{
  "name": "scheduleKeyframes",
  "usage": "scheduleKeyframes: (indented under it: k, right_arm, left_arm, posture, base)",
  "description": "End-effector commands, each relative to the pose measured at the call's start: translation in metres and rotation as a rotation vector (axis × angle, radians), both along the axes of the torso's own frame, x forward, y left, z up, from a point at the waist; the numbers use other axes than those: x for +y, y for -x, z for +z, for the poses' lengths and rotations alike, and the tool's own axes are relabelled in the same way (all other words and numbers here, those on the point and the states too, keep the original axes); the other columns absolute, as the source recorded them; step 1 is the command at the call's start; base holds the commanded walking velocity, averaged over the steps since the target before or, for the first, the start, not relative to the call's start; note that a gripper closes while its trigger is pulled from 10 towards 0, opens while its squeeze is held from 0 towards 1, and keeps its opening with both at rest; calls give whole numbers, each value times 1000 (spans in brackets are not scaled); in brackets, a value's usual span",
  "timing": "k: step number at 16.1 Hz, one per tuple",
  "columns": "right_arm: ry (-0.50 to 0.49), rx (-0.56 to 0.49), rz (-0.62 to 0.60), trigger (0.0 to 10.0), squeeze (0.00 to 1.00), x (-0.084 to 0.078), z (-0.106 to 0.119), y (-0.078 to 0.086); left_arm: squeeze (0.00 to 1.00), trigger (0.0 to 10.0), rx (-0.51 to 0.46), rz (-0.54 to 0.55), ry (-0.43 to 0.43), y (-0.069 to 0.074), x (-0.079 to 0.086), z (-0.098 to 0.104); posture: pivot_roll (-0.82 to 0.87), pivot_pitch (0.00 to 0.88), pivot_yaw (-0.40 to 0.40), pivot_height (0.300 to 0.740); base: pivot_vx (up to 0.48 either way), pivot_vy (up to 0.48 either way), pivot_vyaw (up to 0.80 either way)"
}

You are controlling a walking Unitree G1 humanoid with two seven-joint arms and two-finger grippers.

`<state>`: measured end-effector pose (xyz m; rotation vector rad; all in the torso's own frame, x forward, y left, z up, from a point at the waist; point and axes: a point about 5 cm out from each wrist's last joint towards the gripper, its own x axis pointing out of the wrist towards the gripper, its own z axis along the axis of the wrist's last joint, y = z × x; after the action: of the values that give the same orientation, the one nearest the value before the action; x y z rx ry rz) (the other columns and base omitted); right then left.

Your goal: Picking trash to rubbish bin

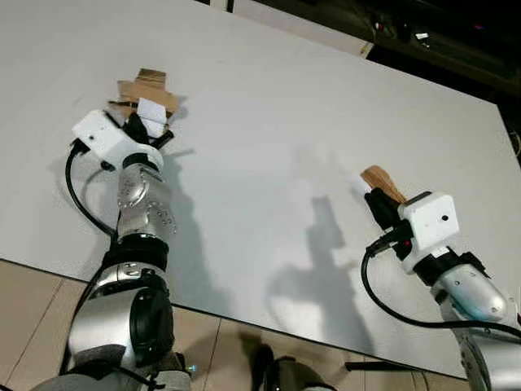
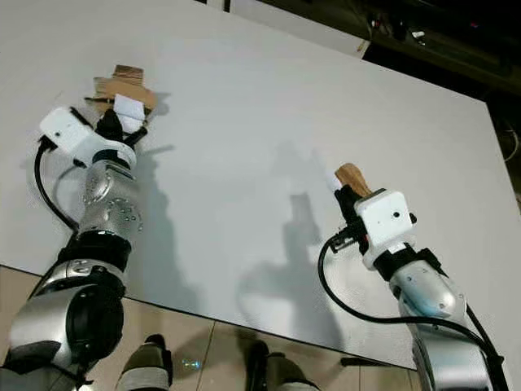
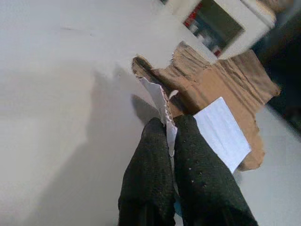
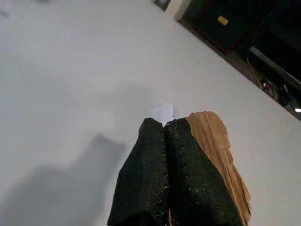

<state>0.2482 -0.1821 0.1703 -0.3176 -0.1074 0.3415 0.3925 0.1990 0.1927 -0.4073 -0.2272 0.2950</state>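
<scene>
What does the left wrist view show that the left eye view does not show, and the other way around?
The left wrist view alone shows the torn white edge of paper pinched between the left tool's closed fingers, and a blurred cabinet beyond the table.

The left eye view alone shows the right tool closed on a second brown cardboard scrap, both silver arms, the tiled floor and the shadows on the table.

Both show the white table, the left tool and its torn brown cardboard piece with the white paper label.
</scene>
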Motion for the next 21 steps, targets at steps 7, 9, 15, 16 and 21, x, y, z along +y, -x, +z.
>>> scheduleKeyframes:
  k: [7,9,15,16,21]
  right_arm:
    - [-54,-61,-100,10000,0,1,-5,-11]
    - [-68,-72,-115,10000,0,1,-5,-12]
    - [-122,-75,-195,10000,0,-2,-15,-9]
    - [-125,-80,-198,10000,0,-2,-14,-10]
    - [-126,-88,-196,10000,0,1,-14,-12]
  left_arm:
    - [0,0,63,-232,-453,-6,-38,0]
    - [0,0,68,-266,-487,-4,-41,-2]
    - [0,0,85,-422,-649,8,-46,-12]
    - [0,0,101,-415,-644,11,-44,-17]
    - [0,0,191,-409,-602,58,-41,-71]
  posture:
    - [173,139,-60,740]
    - [176,133,-53,740]
    - [210,121,-39,740]
    - [210,121,-39,740]
    - [214,104,-60,740]
  base:
    - [0,0,0]
    - [0,0,0]
    - [0,0,0]
    - [0,0,0]
    - [0,0,0]
